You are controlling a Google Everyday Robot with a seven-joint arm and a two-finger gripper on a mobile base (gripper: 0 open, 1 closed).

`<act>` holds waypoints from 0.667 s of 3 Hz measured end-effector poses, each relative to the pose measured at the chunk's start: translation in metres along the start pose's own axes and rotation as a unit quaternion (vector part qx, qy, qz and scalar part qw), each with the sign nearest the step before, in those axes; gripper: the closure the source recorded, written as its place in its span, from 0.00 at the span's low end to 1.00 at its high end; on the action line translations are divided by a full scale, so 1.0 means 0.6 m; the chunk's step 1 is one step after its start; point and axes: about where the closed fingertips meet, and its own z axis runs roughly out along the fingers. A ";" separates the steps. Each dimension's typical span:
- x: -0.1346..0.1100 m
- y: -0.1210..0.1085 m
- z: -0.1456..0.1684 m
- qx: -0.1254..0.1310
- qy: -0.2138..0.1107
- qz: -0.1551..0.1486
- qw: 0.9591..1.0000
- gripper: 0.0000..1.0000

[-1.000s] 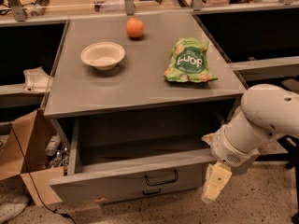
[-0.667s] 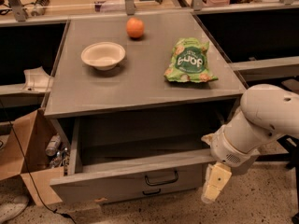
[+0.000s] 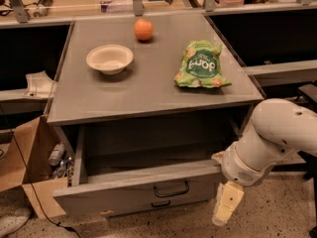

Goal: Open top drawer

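The top drawer (image 3: 129,190) is a wide grey metal drawer under the table top. It stands pulled far out, and its inside looks dark and empty. A small dark loop handle (image 3: 171,188) sits at the centre of its front. My gripper (image 3: 226,209) hangs at the drawer front's right end, pointing down towards the floor, well to the right of the handle. My white arm (image 3: 277,138) reaches in from the right edge.
On the grey table top (image 3: 99,98) lie a white bowl (image 3: 109,58), an orange (image 3: 143,29) and a green snack bag (image 3: 200,65). A second handle (image 3: 161,204) shows just below the drawer front. A cardboard box (image 3: 27,157) with clutter stands at the left on the floor.
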 end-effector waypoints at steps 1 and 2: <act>0.004 0.013 -0.005 -0.007 -0.003 0.001 1.000 0.00; 0.024 0.096 -0.090 0.013 -0.026 0.009 1.000 0.00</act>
